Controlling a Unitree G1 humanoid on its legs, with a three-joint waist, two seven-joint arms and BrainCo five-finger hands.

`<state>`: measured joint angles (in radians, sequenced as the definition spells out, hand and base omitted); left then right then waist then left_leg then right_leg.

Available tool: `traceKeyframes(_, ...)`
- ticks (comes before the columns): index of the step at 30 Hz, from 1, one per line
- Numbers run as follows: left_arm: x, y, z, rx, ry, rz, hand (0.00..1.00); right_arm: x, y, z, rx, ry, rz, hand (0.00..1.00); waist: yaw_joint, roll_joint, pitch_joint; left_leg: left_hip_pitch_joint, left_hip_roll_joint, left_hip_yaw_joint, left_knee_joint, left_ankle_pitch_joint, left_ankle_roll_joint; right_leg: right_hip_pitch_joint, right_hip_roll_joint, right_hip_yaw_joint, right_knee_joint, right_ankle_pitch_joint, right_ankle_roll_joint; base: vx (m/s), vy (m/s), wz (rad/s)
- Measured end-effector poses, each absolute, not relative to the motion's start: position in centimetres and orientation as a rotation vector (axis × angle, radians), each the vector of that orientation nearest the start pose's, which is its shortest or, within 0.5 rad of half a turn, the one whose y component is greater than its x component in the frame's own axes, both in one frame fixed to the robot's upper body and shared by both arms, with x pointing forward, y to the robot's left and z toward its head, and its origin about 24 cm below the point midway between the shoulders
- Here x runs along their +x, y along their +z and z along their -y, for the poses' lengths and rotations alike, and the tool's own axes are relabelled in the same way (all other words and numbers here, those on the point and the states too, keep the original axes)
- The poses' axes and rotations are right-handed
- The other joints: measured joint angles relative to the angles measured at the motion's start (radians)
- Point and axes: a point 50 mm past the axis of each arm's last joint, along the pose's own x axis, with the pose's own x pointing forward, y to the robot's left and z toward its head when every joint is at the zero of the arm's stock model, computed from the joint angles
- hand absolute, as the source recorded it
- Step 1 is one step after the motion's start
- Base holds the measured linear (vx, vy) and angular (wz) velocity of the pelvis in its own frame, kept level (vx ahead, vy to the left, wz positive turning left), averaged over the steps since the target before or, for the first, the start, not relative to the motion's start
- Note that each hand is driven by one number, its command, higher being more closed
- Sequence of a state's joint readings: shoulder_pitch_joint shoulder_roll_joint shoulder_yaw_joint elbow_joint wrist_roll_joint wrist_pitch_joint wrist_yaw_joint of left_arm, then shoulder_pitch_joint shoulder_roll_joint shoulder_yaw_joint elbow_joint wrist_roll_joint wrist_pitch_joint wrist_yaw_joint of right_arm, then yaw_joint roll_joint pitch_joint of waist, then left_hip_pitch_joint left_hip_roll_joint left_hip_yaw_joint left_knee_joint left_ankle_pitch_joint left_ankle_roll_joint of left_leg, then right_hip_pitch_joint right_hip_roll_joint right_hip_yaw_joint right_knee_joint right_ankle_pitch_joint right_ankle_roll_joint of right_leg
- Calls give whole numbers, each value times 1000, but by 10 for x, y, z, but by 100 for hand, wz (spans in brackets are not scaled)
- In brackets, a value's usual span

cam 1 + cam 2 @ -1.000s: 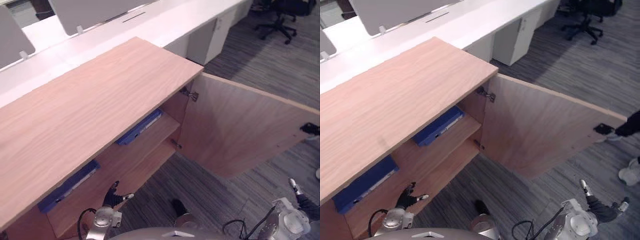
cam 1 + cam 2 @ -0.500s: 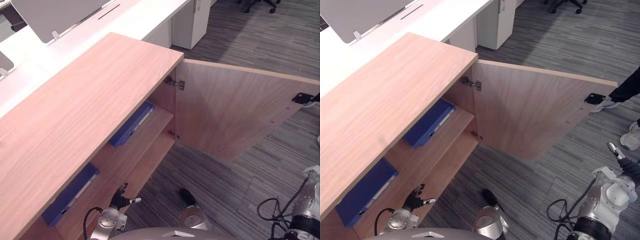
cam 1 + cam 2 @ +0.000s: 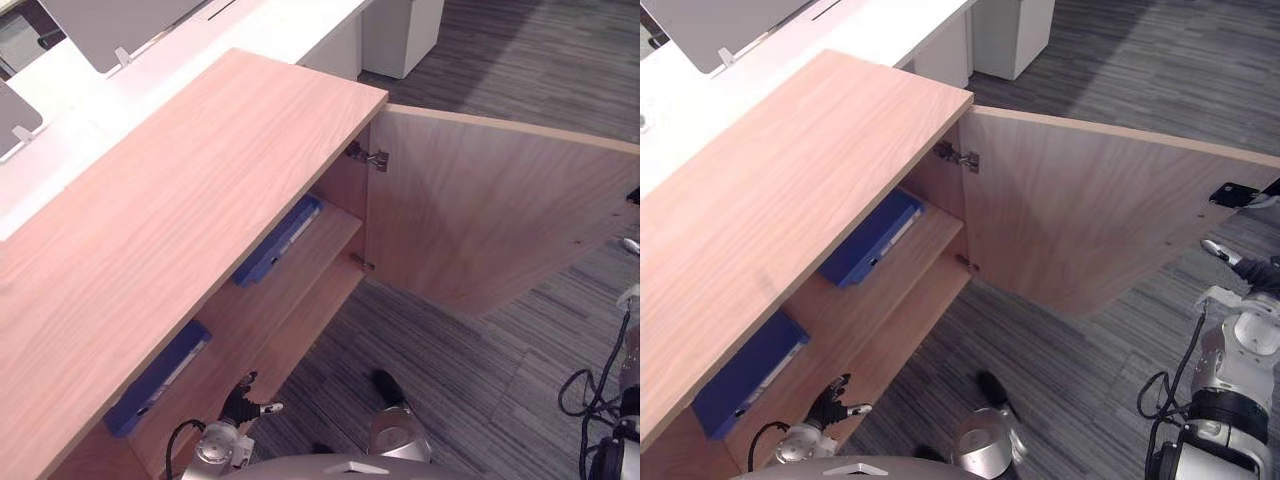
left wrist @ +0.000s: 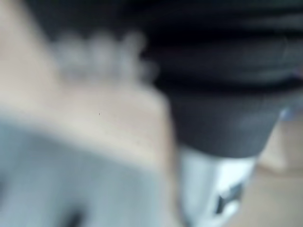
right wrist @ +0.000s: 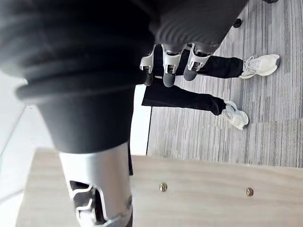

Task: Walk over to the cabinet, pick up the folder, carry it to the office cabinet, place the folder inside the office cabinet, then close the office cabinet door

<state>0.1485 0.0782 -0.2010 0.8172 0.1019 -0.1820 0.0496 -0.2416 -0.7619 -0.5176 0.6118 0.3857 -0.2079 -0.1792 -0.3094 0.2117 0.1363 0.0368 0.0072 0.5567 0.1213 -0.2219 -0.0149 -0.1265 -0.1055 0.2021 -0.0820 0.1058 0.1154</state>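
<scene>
Folder (image 3: 280,240), flat and blue, lies on the light wooden office cabinet's (image 3: 180,200) shelf (image 3: 300,285), with another blue folder (image 3: 160,375) farther along. Closing is the step in hand. The right hand (image 3: 1238,262), fingers straight and empty, hangs near the open door's (image 3: 480,210) free edge and should push it shut. I cannot tell the left hand's (image 3: 243,402) state.

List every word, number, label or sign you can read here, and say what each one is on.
No text here is legible.
Left blue folder: a pale label strip runs along its edge, but the print is too small to read.
Right blue folder, nearer the hinge: it has the same kind of strip, also too small to read.
Cabinet door: bare wood, with no print on it.
</scene>
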Motion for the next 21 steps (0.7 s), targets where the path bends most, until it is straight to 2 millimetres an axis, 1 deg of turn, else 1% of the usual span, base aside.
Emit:
traceKeyframes(2,127,-136,-146,220,-154,-774,0,231,146,431,-178,-847,228,0,7,0,0,-1,1,-6,0,1,1,1,0,-6,-5,0,0,-48,-49,7)
traceKeyframes(5,125,-136,-143,222,-167,-776,0,240,160,428,-201,-818,260,0,10,1,0,-7,0,-17,-1,4,5,1,-4,-25,-5,0,1,-41,-54,10)
traceKeyframes(9,126,-135,-142,219,-171,-766,0,245,177,429,-204,-818,307,0,12,2,0,-18,-3,-34,-1,7,8,-1,-10,-56,-4,4,7,-24,-35,11)
traceKeyframes(11,126,-135,-141,218,-174,-764,0,250,184,431,-226,-811,305,0,21,2,0,-19,-5,-34,-2,7,8,-4,-12,-65,-1,7,11,-13,-16,3)
traceKeyframes(13,128,-134,-139,217,-182,-750,0,252,196,432,-229,-817,337,0,28,10,10,-20,-9,-35,-3,7,8,-7,-15,-81,1,14,12,-31,-23,-6)
traceKeyframes(15,129,-133,-136,217,-192,-742,0,253,201,431,-245,-809,343,0,29,14,19,-21,-15,-37,-4,8,10,-10,-20,-80,1,17,16,-53,-21,-8)
traceKeyframes(21,129,-133,-132,205,-206,-740,0,256,201,427,-266,-784,341,0,30,12,22,-22,-27,-38,-8,14,20,-15,-30,-81,-4,23,20,-63,-28,-1)
